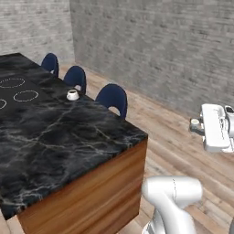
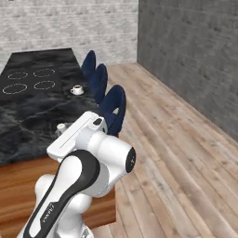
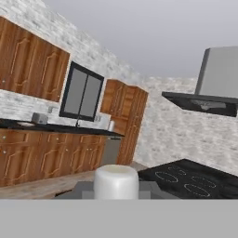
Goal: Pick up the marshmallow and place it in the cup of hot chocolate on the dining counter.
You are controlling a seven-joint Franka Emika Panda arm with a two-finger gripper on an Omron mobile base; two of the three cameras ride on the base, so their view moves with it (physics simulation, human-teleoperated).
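So right now my jaws [image 3: 116, 193] are clamped shut on the marshmallow [image 3: 116, 182]. In the hand view it's that pale cream lump sitting right between the tips, with the far kitchen wall behind it. From the left base view my hand hangs out over the wooden floor [image 1: 183, 151], off the desk [image 1: 59, 137] entirely, and the cup of hot chocolate [image 1: 72, 95] is way over near the far edge by the stools.

What worries me from here:
- The marshmallow is soft. If I'm squeezing too hard it could squish or stick to a tip and not fall when I let go.
- It's a long carry with nothing but floor under me. Any slip and it lands on the planks, and I doubt I'd get it back.
- The cup is small and squat. If I release a bit off-centre, the marshmallow bounces off the rim onto the marble.
- Coming in low, I could knock the cup and slosh the chocolate.
- The cup sits close to the stools [image 1: 112, 98], so swinging in from that side risks clipping a backrest.

Headcount: one marshmallow, one cup, three blue stools along the desk's side, and four burner rings [image 2: 30, 80] marked on the black top in the right base view.
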